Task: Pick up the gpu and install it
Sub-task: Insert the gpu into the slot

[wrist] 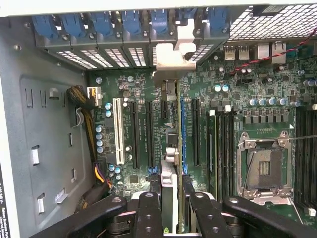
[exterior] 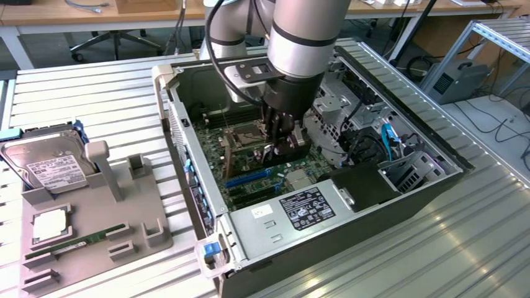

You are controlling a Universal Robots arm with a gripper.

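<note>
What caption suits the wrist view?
Gripper holds the gpu edge-on above the motherboard slots inside the open computer case.

The thin black expansion card with silvery bracket (wrist: 171,148) is seen edge-on in the wrist view; its faces are hidden, and its lower end is covered by the black gripper fingers (wrist: 148,213). In the exterior view the black gripper screens only part of the card. Whether its edge is seated in the blue motherboard slot (wrist: 184,134) cannot be told; possibly just above.
</note>
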